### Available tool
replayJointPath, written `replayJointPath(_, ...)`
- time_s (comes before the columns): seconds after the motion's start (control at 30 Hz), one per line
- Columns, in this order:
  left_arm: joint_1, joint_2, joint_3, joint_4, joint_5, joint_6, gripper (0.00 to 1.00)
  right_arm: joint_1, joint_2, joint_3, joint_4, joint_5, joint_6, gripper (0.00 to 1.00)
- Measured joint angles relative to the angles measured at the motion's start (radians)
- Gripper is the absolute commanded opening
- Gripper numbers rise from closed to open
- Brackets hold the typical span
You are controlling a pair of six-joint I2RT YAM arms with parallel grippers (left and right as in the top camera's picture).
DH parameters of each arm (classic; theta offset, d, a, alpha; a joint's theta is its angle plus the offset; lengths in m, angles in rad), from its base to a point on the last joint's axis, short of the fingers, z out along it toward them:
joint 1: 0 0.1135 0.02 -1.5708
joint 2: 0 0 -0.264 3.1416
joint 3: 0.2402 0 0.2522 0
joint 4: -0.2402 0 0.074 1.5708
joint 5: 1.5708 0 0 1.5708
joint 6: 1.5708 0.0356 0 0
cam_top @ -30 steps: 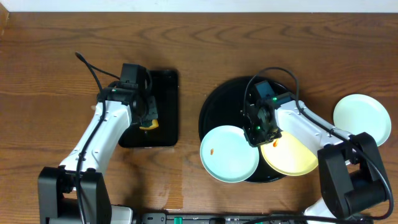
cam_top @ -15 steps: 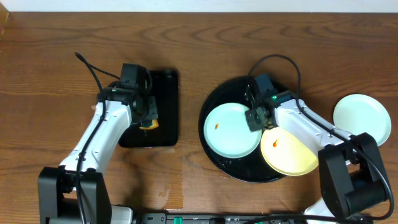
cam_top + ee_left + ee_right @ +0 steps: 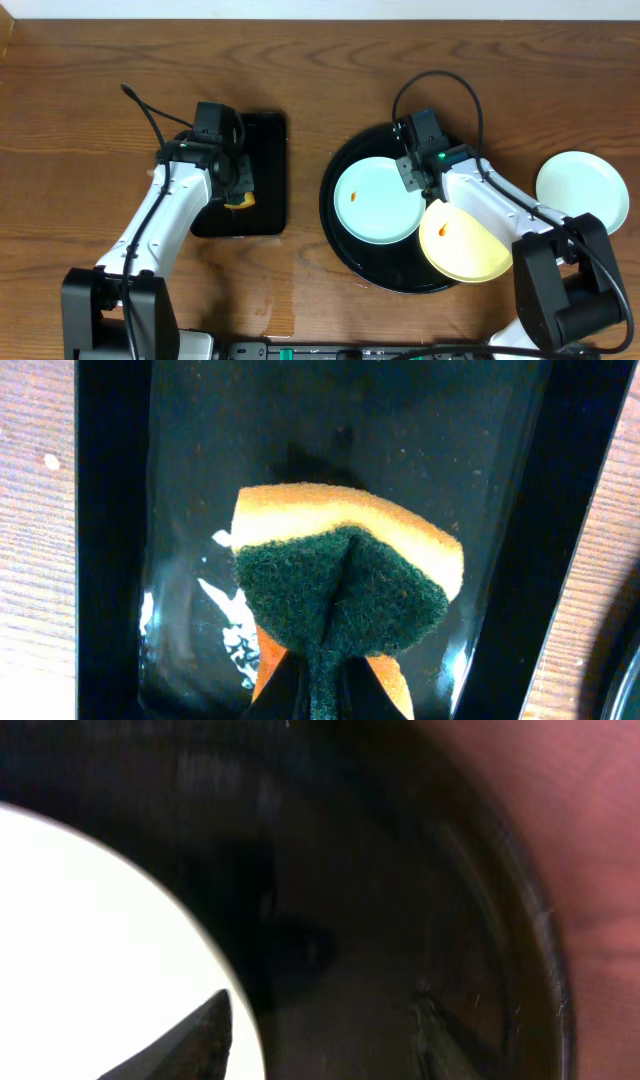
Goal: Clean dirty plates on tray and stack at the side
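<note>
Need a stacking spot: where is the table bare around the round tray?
Bare wood runs behind the round tray and small tray, and in front between the round tray and left arm. The right is crowded: overhanging yellow plate, mint plate on the table, right arm.

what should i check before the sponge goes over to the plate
1. sponge clamped in left gripper: ok
2. mint plate lying fully inside round tray: ok
3. orange spot on it in plain view: ok
4. right gripper steadying that plate: not ok, fingers apart, only one over the rim
5. yellow plate fully on the tray: not ok, it overhangs the rim
6. third plate off the tray on the table: ok
</note>
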Motion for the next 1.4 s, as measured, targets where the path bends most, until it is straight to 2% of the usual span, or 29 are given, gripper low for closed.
replayJointPath(0.07,0.000,0.000,0.000,-0.002,0.000,0.000,0.08,-0.006,0.000,0.000,-0.072,-0.024,0.027,0.56)
replayJointPath(0.13,0.000,0.000,0.000,-0.002,0.000,0.000,0.08,-0.020,0.000,0.000,-0.131,-0.076,0.062,0.49)
replayJointPath(0.17,0.000,0.000,0.000,-0.002,0.000,0.000,0.08,-0.027,0.000,0.000,-0.149,-0.104,0.074,0.45)
replayJointPath(0.23,0.000,0.000,0.000,-0.003,0.000,0.000,0.08,-0.043,0.000,0.000,-0.169,-0.163,0.107,0.27)
replayJointPath(0.27,0.000,0.000,0.000,-0.003,0.000,0.000,0.08,-0.046,0.000,0.000,-0.172,-0.187,0.119,0.22)
replayJointPath(0.33,0.000,0.000,0.000,-0.003,0.000,0.000,0.08,-0.047,-0.001,-0.001,-0.174,-0.217,0.155,0.19)
replayJointPath(0.53,0.000,0.000,0.000,-0.006,0.000,0.000,0.08,-0.047,-0.002,-0.032,-0.158,-0.261,0.249,0.18)
replayJointPath(0.57,0.000,0.000,0.000,-0.007,0.000,0.000,0.08,-0.047,-0.002,-0.042,-0.148,-0.261,0.258,0.16)
replayJointPath(0.67,0.000,0.000,0.000,-0.007,0.000,0.000,0.08,-0.047,-0.002,-0.065,-0.114,-0.253,0.277,0.01)
replayJointPath(0.83,0.000,0.000,0.000,-0.008,0.000,0.000,0.08,-0.051,-0.018,-0.074,-0.018,-0.197,0.285,0.01)
replayJointPath(1.0,0.000,0.000,0.000,-0.008,0.000,0.000,0.08,-0.054,-0.017,-0.077,0.121,-0.152,0.213,0.01)
replayJointPath(1.27,0.000,0.000,0.000,-0.008,0.000,0.000,0.08,-0.055,-0.017,-0.077,0.129,-0.128,0.054,0.02)
replayJointPath(1.3,0.000,0.000,0.000,-0.008,0.000,0.000,0.08,-0.055,-0.017,-0.077,0.128,-0.125,0.038,0.14)
replayJointPath(1.33,0.000,0.000,0.000,-0.008,0.000,0.000,0.07,-0.055,-0.017,-0.077,0.126,-0.122,0.019,0.42)
replayJointPath(1.37,0.000,0.000,0.000,-0.008,0.000,0.000,0.08,-0.055,-0.017,-0.077,0.121,-0.116,0.005,0.56)
replayJointPath(1.4,0.000,0.000,0.000,-0.008,0.000,0.000,0.08,-0.055,-0.017,-0.077,0.111,-0.113,-0.005,0.52)
